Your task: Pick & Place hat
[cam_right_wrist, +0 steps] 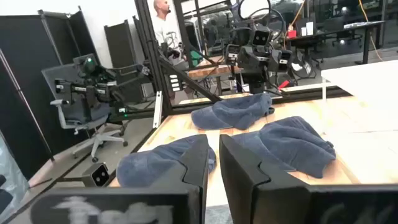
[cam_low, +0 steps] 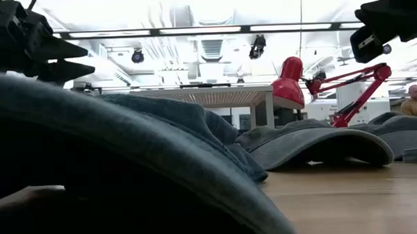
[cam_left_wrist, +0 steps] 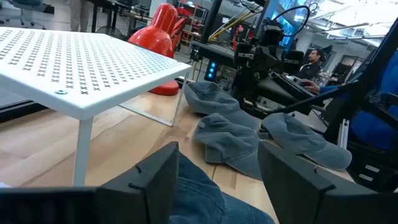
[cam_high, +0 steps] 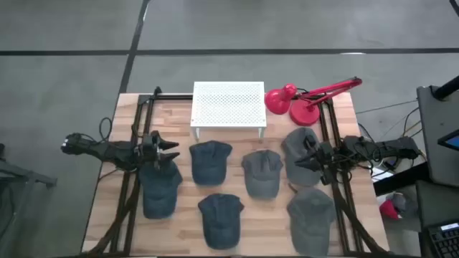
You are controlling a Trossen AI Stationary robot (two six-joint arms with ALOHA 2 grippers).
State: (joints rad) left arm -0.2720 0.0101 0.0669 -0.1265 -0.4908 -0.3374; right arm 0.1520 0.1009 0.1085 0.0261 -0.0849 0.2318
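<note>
**Soft denim caps, six on the tabletop**

Front edge: two caps. Middle row: four. The cap (cam_high: 159, 188) by the left edge lies under the left gripper (cam_high: 169, 146), fingers apart, empty. Judged light, floppy at the crown, stiffer at the brim; pinch the crown fabric. Right gripper (cam_high: 297, 165), fingers together, hovers over the right-edge cap (cam_high: 301, 143). Far edge: white perforated stand (cam_high: 229, 104), red lamp (cam_high: 295, 104).

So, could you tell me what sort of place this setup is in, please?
Most likely a robotics lab or workshop. Beyond the wooden table stand black metal frames with other equipment and an office chair, with a person seated at a workstation under bright ceiling lights.
</note>
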